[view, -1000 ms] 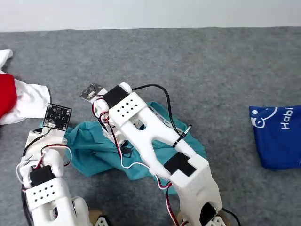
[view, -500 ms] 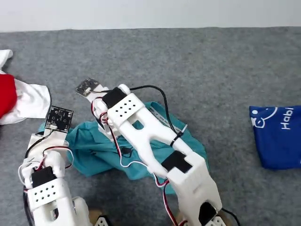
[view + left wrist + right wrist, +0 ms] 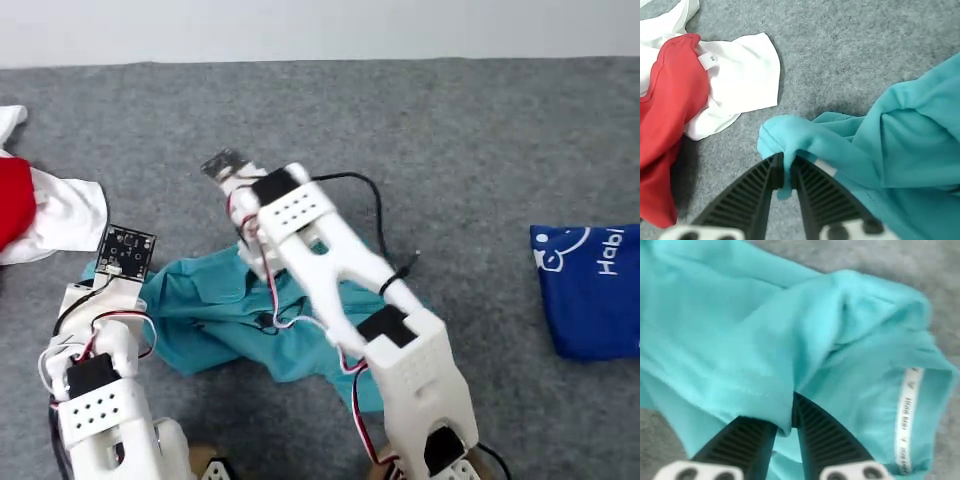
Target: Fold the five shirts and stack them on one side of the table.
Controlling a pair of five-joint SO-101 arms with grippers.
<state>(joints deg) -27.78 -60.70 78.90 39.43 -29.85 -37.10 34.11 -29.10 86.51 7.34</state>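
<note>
**Teal shirt gripped at two points by both hands**

**High view.** The teal shirt lies crumpled on the near middle of the surface, partly under the right arm. That arm stretches over it from the near edge. The left arm stands at the near left, its tip at the shirt's left end. A red-and-white shirt lies unfolded at the left, cut off by the edge of the view, close to the teal shirt but apart from it. A blue shirt with white print lies flat at the right, also cut off by the view's edge and well apart from the teal one. The surface is a grey, felt-like mat, and its far edge meets a white wall. Grey mat extends from the arms to that far edge, and from the teal shirt across to the blue shirt.

**Left wrist view.** The left hand is closed, with its black ribbed fingers pinching a rounded, hemmed corner of the teal shirt. The rest of the shirt bunches in soft folds to one side. The red-and-white shirt lies beyond it on grey mat, with a small tag showing at its neck.

**Right wrist view.** The right hand is closed on a doubled fold of teal cloth. The shirt's collar opening, with a white label, lies just beside the fold. Grey mat shows past the cloth at the corners.
</note>
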